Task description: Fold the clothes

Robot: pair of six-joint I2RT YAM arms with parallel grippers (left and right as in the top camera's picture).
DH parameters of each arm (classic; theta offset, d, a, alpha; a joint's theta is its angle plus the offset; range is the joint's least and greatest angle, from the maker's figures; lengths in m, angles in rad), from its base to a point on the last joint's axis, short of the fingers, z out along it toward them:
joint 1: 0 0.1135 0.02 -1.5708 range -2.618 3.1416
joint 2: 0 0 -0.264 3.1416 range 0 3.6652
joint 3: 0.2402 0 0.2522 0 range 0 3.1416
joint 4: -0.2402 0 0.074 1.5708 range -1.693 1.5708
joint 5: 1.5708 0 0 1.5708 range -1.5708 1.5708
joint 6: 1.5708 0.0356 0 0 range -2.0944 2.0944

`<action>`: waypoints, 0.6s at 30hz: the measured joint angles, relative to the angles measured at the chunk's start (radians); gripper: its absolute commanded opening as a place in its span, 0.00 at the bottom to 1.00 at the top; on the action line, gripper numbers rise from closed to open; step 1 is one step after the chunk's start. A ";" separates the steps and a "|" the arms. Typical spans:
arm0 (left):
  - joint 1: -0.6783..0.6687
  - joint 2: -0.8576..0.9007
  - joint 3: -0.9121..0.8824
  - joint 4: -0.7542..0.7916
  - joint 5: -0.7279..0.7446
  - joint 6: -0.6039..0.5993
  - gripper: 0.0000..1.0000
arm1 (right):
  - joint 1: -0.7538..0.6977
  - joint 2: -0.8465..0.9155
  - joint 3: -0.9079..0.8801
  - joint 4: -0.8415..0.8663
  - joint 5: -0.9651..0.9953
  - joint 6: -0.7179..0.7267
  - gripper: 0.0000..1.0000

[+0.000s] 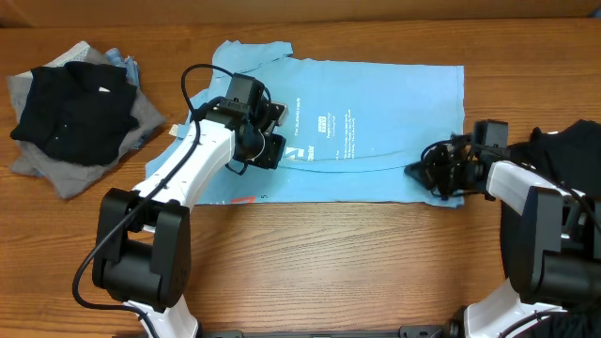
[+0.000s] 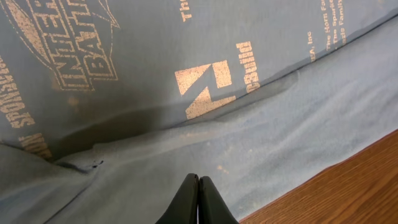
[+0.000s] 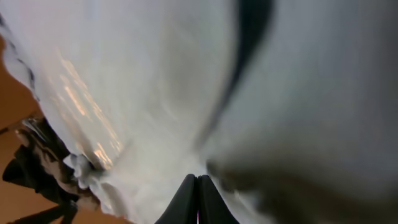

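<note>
The light blue T-shirt (image 1: 376, 103) lies spread across the middle of the table, small white print facing up, with a lower strip lying along a curved crease. It fills the left wrist view (image 2: 298, 124) and shows as pale blurred cloth in the right wrist view (image 3: 155, 93). My left gripper (image 1: 272, 150) is shut and sits over the shirt's left part, fingertips (image 2: 199, 186) together with nothing between them. My right gripper (image 1: 416, 172) is shut at the shirt's lower right edge, its fingertips (image 3: 199, 186) pressed close to the cloth.
A pile of a black garment (image 1: 70, 108) on grey ones (image 1: 56, 169) sits at the back left. Another black garment (image 1: 573, 150) lies at the right edge. Bare wooden table (image 1: 329, 253) runs along the front and shows in the left wrist view (image 2: 348, 186).
</note>
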 measured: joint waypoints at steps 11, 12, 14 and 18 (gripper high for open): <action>0.000 0.000 0.000 -0.007 -0.002 0.000 0.04 | 0.059 0.000 -0.003 0.035 0.100 0.058 0.06; 0.000 0.000 0.000 -0.013 -0.003 0.000 0.05 | 0.066 0.000 -0.003 0.040 0.117 0.072 0.06; 0.000 0.000 0.000 -0.024 -0.003 0.000 0.04 | 0.074 -0.002 -0.003 0.046 0.138 0.105 0.04; 0.000 0.000 0.000 -0.031 -0.003 0.000 0.05 | 0.079 -0.002 -0.004 0.127 0.159 0.146 0.04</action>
